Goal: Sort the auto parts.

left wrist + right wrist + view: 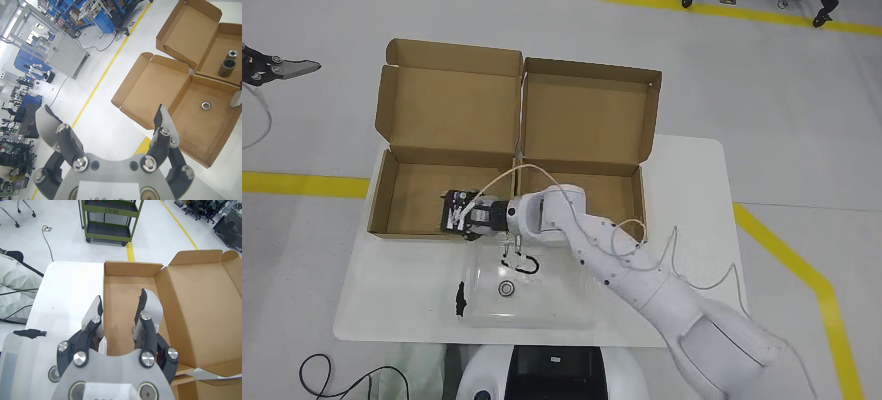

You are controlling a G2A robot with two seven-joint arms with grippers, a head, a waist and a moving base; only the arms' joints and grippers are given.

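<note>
Top view: right claw (pixel 464 213) hangs above left box (pixel 407 195). Right box (pixel 587 120) touches it on desk (pixel 692 200). Clear tray (pixel 562 305) in front of boxes holds ring (pixel 507 288); black piece (pixel 459 297) is at tray's left edge. Left claw (pixel 282 68) is off desk, over floor.

Left wrist view: left claw spread, empty. Bearing (pixel 206 105) lies flat in nearer box. Two metal sleeves (pixel 226 67) stand upright in farther box.

Right wrist view: right claw spread, empty, above box.
</note>
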